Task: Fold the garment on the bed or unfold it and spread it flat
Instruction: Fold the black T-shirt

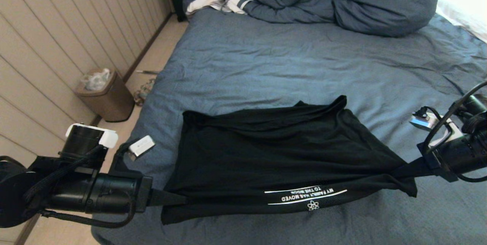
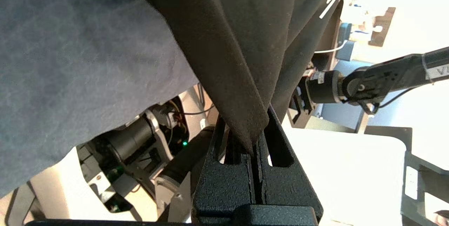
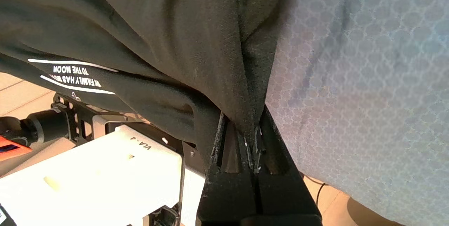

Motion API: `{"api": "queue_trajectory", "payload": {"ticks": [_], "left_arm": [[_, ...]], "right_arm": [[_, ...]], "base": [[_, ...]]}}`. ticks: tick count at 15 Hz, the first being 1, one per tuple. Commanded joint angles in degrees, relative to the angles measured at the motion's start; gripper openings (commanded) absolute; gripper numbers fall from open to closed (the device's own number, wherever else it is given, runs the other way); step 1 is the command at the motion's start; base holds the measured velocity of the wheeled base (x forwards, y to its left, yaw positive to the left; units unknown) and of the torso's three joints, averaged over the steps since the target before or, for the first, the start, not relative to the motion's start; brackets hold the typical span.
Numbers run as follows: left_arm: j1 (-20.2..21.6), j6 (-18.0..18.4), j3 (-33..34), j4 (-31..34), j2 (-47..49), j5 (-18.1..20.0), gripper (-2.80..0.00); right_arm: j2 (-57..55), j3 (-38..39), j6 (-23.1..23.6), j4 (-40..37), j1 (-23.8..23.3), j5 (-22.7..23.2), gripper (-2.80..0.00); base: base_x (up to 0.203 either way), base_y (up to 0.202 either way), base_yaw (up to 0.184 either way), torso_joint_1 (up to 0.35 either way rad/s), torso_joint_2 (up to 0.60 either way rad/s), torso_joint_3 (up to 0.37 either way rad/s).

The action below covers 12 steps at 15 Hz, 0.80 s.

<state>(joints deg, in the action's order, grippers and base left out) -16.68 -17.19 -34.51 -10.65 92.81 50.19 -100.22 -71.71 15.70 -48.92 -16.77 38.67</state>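
1. I have the left gripper [image 1: 167, 198] clamped on one corner of the garment [image 1: 281, 153], at the near edge of the bed [image 1: 266, 58].
2. My right gripper [image 1: 412, 169] pinches the opposite corner.
3. The shirt's long axis runs straight between them, stretched taut along that edge.
4. I judge both arms equally placed; carrying it away from the edge should lay it flat.

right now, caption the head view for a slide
Left gripper and right gripper hold the black T-shirt stretched between them over the blue bed.
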Motion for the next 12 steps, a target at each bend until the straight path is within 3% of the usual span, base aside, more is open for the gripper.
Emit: {"api": "queue_trajectory", "payload": {"ticks": [1,2,5,7,10,11,12], "left_arm": [[-0.02,-0.04,0.41,-0.16,0.09,0.08,-2.8],[-0.02,-0.07,0.5,-0.16,0.09,0.14,0.0],[0.72,-0.21,2.29,-0.23,-1.05,0.32,0.0],[3.69,-0.22,3.99,-0.24,-4.05,0.48,0.0],[9.18,-0.69,-1.15,-0.15,-8.75,0.27,0.0],[10.5,-1.14,-4.28,0.12,-9.09,0.09,0.0],[11.19,-1.51,-7.77,0.71,-8.91,-0.16,-2.8]], "right_arm": [[0.11,0.68,0.32,-0.1,-0.01,0.26,0.0],[0.16,0.79,1.15,-0.08,-0.01,0.29,0.0],[0.34,1.1,2.58,-0.21,-0.01,0.27,0.0],[1.26,0.51,2.61,-0.07,-0.38,0.39,0.0],[2.09,-4.14,2.03,-0.53,-0.39,0.86,0.0],[2.2,-6.14,1.7,-0.59,-0.17,0.93,-2.8],[2.26,-8.53,1.0,-0.53,0.61,0.95,-2.8]], "base": [[0.0,0.0,0.0,0.0,0.0,0.0],[0.0,0.0,0.0,0.0,0.0,0.0],[0.0,0.0,0.0,0.0,0.0,0.0],[0.0,0.0,0.0,0.0,0.0,0.0],[0.0,0.0,0.0,0.0,0.0,0.0],[0.0,0.0,0.0,0.0,0.0,0.0],[0.0,0.0,0.0,0.0,0.0,0.0]]}}
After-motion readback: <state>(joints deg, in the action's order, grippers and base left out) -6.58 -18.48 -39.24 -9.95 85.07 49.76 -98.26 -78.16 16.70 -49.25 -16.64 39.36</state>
